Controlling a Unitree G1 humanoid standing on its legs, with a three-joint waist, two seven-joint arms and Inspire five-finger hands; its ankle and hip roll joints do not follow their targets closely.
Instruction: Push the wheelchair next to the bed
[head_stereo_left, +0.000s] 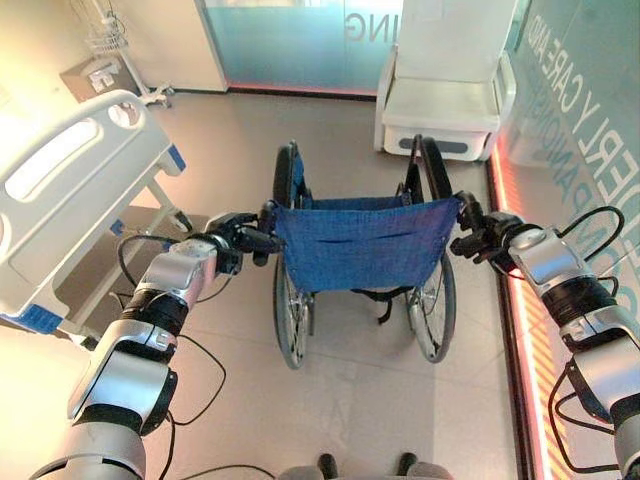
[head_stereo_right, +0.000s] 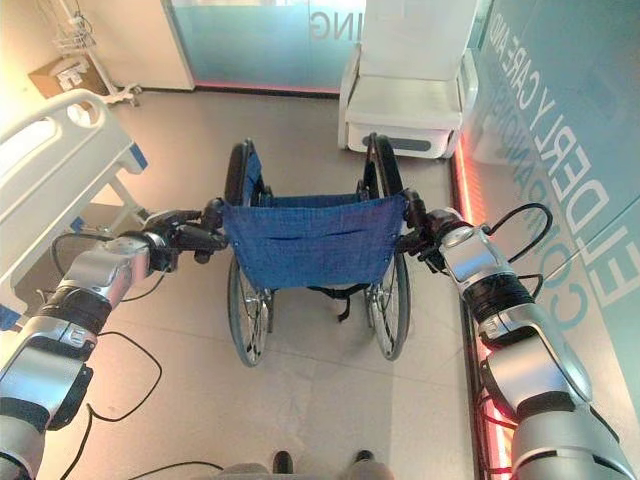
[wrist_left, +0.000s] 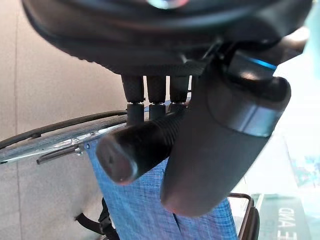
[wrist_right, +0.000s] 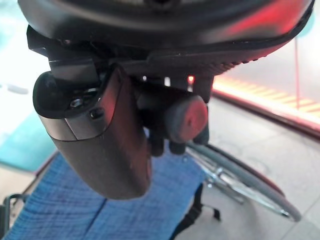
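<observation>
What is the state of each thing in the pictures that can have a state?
wheelchair: unfolded, upright on its wheels, seat empty, facing away from the robot.
left hand: fingers curled round the left push handle.
right hand: shut on the right push handle.
bed: at the left, apart from the wheelchair, side rail up.
white armchair: empty, beyond the wheelchair.

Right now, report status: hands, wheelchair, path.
Left hand and right hand shut on wheelchair push handles. Bed to the left. White armchair ahead and to the right of the wheelchair.
</observation>
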